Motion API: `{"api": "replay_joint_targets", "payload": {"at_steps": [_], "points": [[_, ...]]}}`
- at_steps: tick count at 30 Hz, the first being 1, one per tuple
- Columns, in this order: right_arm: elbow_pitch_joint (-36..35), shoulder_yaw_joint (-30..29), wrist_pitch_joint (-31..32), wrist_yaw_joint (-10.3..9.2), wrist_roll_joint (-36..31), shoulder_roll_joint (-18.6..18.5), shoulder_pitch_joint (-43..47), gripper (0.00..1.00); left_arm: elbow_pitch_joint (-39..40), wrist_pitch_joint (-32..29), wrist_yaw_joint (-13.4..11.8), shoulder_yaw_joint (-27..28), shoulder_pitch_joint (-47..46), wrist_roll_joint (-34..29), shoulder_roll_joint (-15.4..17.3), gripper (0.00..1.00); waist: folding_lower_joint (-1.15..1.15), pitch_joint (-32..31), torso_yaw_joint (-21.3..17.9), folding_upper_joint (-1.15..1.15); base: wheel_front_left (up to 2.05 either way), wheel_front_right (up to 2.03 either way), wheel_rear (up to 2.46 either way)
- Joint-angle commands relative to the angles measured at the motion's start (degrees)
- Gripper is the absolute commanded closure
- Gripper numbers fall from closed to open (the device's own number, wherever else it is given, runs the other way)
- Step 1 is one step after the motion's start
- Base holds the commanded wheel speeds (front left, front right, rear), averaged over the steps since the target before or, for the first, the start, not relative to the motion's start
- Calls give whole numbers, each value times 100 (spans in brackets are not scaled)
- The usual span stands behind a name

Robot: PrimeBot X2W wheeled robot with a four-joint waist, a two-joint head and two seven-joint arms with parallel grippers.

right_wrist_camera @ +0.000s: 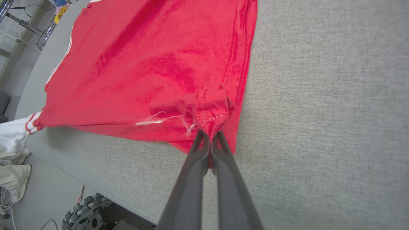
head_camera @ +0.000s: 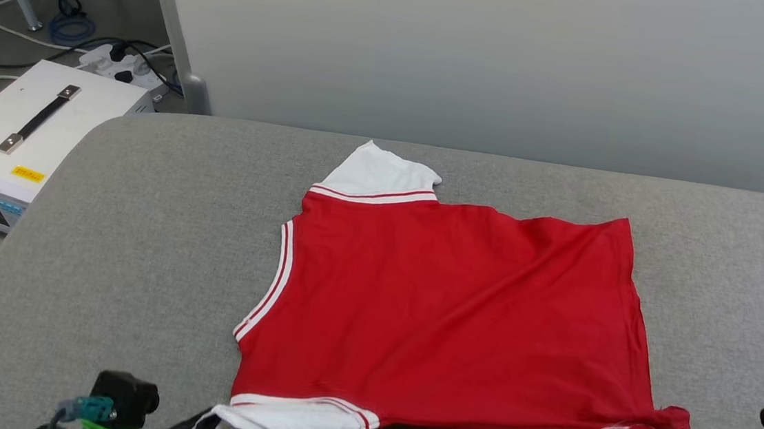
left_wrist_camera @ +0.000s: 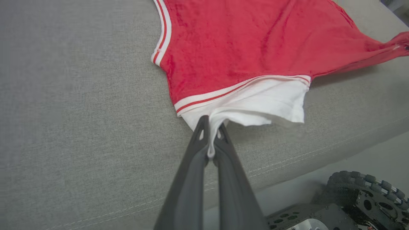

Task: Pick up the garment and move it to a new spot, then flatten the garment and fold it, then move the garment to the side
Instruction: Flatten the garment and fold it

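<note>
Closest to me, at the front edge of the grey padded table [head_camera: 111, 232], my left gripper [left_wrist_camera: 211, 125] has its two dark fingers pressed together on a pinch of the near white sleeve [left_wrist_camera: 255, 105]. Off to my right, my right gripper [right_wrist_camera: 209, 136] is likewise clamped tight, on the bunched near corner of the red hem [right_wrist_camera: 211, 111], where a loose white thread [right_wrist_camera: 150, 121] shows. Between the two grips the near edge of the garment [head_camera: 443, 303] is stretched taut. The rest lies spread mid-table, plain red side up, neckline toward my left and hem toward my right. The far white sleeve [head_camera: 379, 173] points at the pale wall [head_camera: 506, 59]. Farther left, down on the floor, are a white box [head_camera: 36, 136] with a black handle and tangled cables [head_camera: 67, 24].
</note>
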State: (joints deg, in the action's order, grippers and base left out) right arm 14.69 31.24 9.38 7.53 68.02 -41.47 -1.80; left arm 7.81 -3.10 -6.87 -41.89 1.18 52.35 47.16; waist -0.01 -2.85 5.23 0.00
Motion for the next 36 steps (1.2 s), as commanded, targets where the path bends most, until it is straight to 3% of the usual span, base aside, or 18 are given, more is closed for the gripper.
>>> {"api": "replay_joint_targets", "payload": {"at_steps": [1, 9, 17, 20, 28, 29, 30, 31, 36], "points": [[-93, -119, 56, -4, -115, 16, -60, 100, -19, 63, 5, 79, -257, -60, -45, 100, 1, 158, -59, 0, 0, 0, 0], [-348, -706, 515, -4, -710, 228, -479, 100, -294, 80, 169, 235, -1101, -216, -300, 100, 1, 634, -164, 0, 0, 0, 0], [-314, -1084, 1134, -4, -1407, 642, -947, 100, -960, -68, 484, 192, -1940, -360, -579, 100, 1, 1081, -222, 0, 0, 0, 0], [-191, -1247, 1462, -4, -1715, 872, -1185, 100, -1559, -200, 722, 89, -2423, -404, -830, 100, 1, 1312, -224, 0, 0, 0, 0], [14, -1332, 1711, -4, -2035, 1112, -1434, 100, -2613, -259, 1061, -149, -3017, -568, -1229, 100, 1, 1552, -245, 0, 0, 0, 0], [52, -1349, 1724, -4, -2063, 1130, -1448, 100, -2756, -226, 1077, -165, -3085, -591, -1295, 94, 1, 1572, -244, 0, 0, 0, 0], [85, -1372, 1722, -4, -2097, 1145, -1461, 80, -2874, -158, 1064, -165, -3140, -634, -1345, 3, 1, 1587, -245, 0, 0, 0, 0], [116, -1397, 1709, -4, -2143, 1167, -1476, 0, -3032, -122, 1062, -179, -3190, -656, -1418, 0, 1, 1599, -243, 0, 0, 0, 0], [114, -1457, 1597, -4, -2204, 1282, -1493, 0, -3575, 241, 1040, -139, -3292, -678, -1691, 0, 1, 1534, -245, 0, 0, 0, 0]]}}
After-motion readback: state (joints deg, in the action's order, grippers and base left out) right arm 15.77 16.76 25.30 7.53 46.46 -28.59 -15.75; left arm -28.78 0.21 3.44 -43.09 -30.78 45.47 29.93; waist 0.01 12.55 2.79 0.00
